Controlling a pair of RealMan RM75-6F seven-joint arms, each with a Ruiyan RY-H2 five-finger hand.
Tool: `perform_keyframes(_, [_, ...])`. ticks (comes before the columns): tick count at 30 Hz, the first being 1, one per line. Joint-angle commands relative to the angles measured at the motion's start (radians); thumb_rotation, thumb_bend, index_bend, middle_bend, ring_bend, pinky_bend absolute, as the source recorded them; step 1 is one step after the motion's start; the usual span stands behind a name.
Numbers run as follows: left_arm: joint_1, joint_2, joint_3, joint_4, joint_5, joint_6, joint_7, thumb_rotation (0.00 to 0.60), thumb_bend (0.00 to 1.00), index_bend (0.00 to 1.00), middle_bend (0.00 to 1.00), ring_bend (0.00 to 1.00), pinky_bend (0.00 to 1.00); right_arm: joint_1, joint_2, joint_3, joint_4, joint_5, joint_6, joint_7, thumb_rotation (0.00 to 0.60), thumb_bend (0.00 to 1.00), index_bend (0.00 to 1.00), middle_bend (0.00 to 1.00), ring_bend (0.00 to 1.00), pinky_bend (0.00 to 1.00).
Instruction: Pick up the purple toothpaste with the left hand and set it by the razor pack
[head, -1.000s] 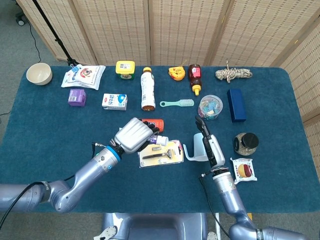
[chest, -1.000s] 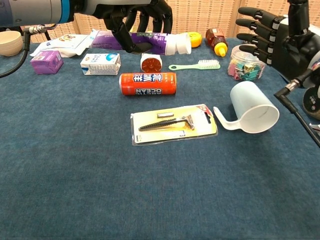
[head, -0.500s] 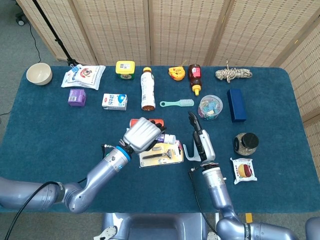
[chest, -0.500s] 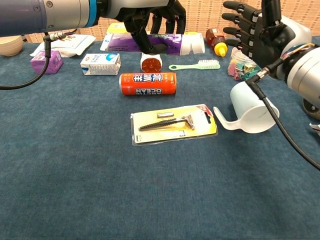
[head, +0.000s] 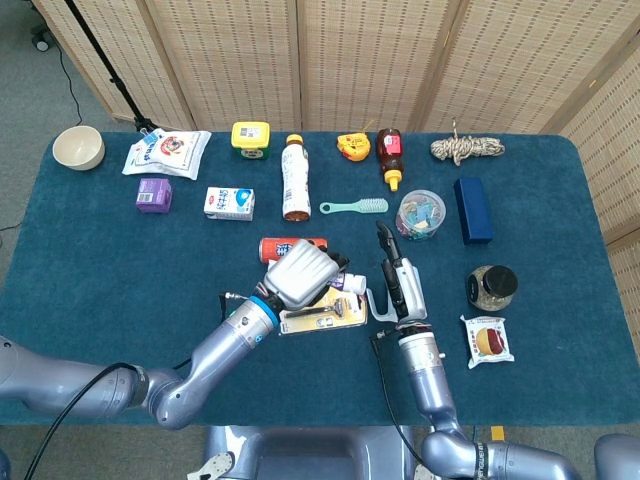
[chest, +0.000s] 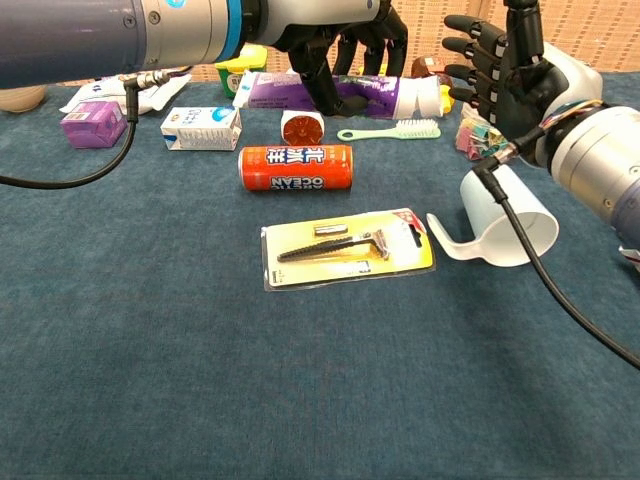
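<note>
My left hand (head: 302, 274) (chest: 345, 45) grips the purple toothpaste (chest: 335, 94) and holds it level in the air. The white cap (head: 352, 284) (chest: 428, 98) points toward my right. From the head view the hand covers most of the tube and hangs over the top of the razor pack (head: 322, 314). That razor pack (chest: 348, 246) lies flat on the blue cloth, a yellow card with a black razor under clear plastic. My right hand (head: 395, 283) (chest: 500, 68) is open, fingers pointing level, just right of the toothpaste cap and above the white cup.
An orange can (chest: 296, 167) lies just behind the razor pack. A white cup (chest: 497, 226) lies on its side to the pack's right. Further back are a milk carton (chest: 201, 127), a brown bottle (head: 294, 176), a green toothbrush (chest: 391, 130) and a tub of clips (head: 421, 213).
My left hand has carried the toothpaste to the right and nearer, from beside the can to over the razor pack. My right hand moved left and closer to the cup.
</note>
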Motion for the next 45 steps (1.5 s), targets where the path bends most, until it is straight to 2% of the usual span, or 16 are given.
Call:
perform_keyframes(1, [-0.007,-0.009,0.001,0.005,-0.008,0.003,0.007,0.6,0.83,0.54,0.46,0.48,0.55,-0.001,-0.002,0.004,0.003,0.0,0.0,-0.002,0.0,0.0,0.0,0.0,0.0,0.0])
perform_keyframes(15, [-0.047,-0.056,-0.014,0.04,-0.069,0.006,0.03,0.6,0.83,0.54,0.46,0.48,0.55,0.003,-0.027,0.034,0.002,0.014,-0.013,0.006,0.0,0.0,0.0,0.0,0.0,0.0])
perform_keyframes(23, [-0.068,-0.068,-0.014,0.045,-0.096,0.008,0.048,0.6,0.83,0.54,0.46,0.48,0.55,-0.012,-0.032,0.066,-0.032,0.04,-0.024,0.063,0.0,0.0,0.0,0.0,0.0,0.0])
perform_keyframes(45, [-0.107,-0.077,-0.018,0.046,-0.146,0.011,0.065,0.6,0.83,0.54,0.46,0.48,0.55,-0.021,-0.069,0.085,-0.041,0.033,-0.027,0.111,0.0,0.0,0.0,0.0,0.0,0.0])
